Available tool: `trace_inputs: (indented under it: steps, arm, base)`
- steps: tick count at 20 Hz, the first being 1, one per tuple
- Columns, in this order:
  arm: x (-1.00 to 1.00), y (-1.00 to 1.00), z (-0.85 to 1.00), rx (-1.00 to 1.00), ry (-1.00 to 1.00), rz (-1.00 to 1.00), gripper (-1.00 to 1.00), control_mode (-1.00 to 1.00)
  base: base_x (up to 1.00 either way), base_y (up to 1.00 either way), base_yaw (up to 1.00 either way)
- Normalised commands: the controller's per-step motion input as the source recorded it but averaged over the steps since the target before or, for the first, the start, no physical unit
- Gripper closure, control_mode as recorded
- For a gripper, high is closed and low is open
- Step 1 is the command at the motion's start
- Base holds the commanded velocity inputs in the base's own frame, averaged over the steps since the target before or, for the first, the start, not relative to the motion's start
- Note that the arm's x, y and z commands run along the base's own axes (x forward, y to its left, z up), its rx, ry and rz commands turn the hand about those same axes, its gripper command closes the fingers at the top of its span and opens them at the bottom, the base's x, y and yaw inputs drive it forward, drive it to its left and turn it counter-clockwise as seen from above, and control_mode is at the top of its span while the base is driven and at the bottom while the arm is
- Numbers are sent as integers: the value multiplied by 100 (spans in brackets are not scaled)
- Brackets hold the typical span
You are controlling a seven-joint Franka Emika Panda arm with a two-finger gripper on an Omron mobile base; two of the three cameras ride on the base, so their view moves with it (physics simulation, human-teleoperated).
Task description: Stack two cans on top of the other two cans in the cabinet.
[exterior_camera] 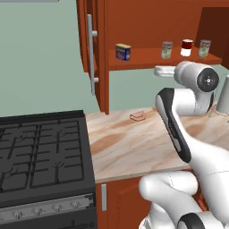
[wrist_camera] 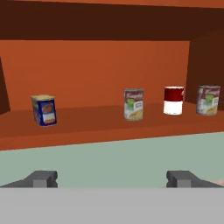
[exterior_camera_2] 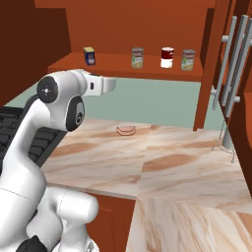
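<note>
Shelf: reddish-brown board (wrist_camera: 87, 131) inside the cabinet (exterior_camera: 147, 18).
On the shelf, left to right: blue-and-yellow can (wrist_camera: 44, 110), well apart; silver can with green-and-white label (wrist_camera: 133, 104); red-and-white can (wrist_camera: 173, 100); slim silver can (wrist_camera: 207, 100).
All upright, none stacked.

A black gas stove (exterior_camera: 42, 154) with a row of knobs along its front sits left of the marbled counter (exterior_camera: 134, 147). A small pinkish, flat item (exterior_camera: 137, 116) lies on the counter near the pale green wall (exterior_camera: 40, 58), and a grey glass-like object (exterior_camera: 222, 99) stands at the counter's right end
</note>
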Motion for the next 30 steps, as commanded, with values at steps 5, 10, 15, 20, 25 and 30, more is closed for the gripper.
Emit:
trace_inputs:
  steps: [5, 10, 15, 20, 25, 30]
  arm:
    - [19, -16, 51, 1, 9, 0, -100, -100]
    - [26, -14, 30, 1, 13, 0, -100, -100]
    - [34, -16, 2, 0, 0, 0, -100, -100]
    - [29, -15, 0, 0, 0, 0, -100, -100]
    - [22, -17, -10, 0, 0, 0, -100, -100]
    - [29, -19, -11, 0, 5, 0, -100, -100]
  base:
    - [0, 0, 0]
    - [0, 0, 0]
    - [0, 0, 0]
    - [0, 0, 0]
    - [0, 0, 0]
    - [0, 0, 0]
